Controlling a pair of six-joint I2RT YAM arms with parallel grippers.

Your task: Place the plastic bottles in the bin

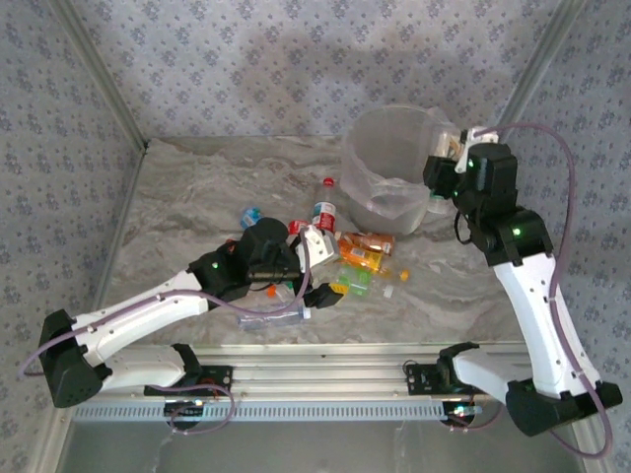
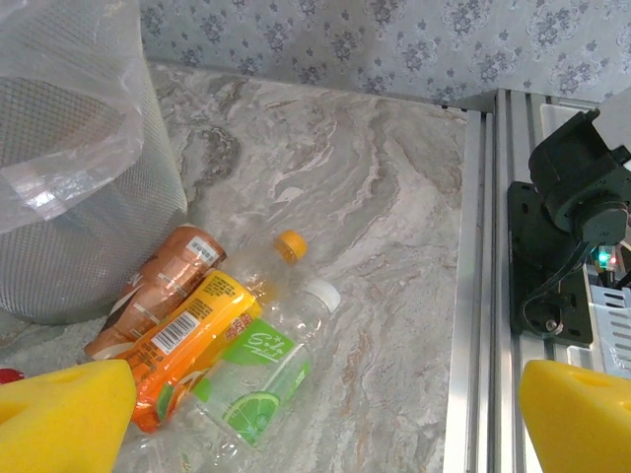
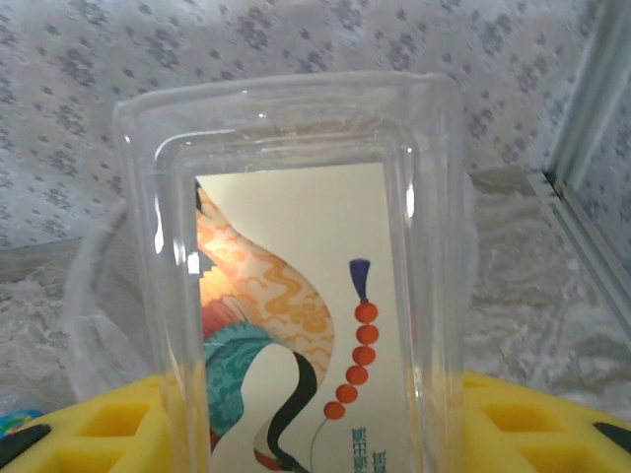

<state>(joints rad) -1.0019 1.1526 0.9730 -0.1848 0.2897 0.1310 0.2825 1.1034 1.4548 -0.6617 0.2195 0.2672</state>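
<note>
**Entry: bottles → bin**

**State.** R arm is up by the bin [image 1: 367,182], at its right rim. The right gripper [image 3: 311,434] is clamped on the held bottle [image 3: 306,276], a clear, square-sided one, w/ yellow pads on both flanks. In the top view this bottle sits at or just outside the rim; can't tell if it's fully over the opening. The left gripper [image 2: 320,419] is spread wide w/ nothing in it, well above the pile on the table [image 1: 197,197]. Under it are the orange-label bottle [image 2: 192,340], the lime-label bottle [image 2: 261,379] and the brown-label bottle [image 2: 163,281], lying side by side and touching, near the bin wall. The red-cap bottle [image 1: 323,209] lies on its side just left of the bin. More bottles are scattered around the L wrist.

**Risks (judgement).**
- If R lets go here, the bottle prob. clips the rim and drops outside to the far right. Needs moving inward first.
- Thin clear walls could flex and slip in the pads if the wrist tilts.
- R forearm is close to the bin, so a sideways move could shove it or snag the liner [image 2: 59,118].
- L jaws are well above touching bottles. Closing on them may catch two or squirt one out, and round bodies would roll toward the rail [image 2: 473,296].

**Labels.**
- Held bottle: cream label w/ an orange/teal figure drawing, a string of red beads and a blue tassel. Small chars at the bottom are cut off by the frame edge, unreadable.
- Orange label: barcode, digits too small to read.
- Lime label: lime-slice graphic plus a white logo, not legible.
- No brand name readable anywhere.
</note>
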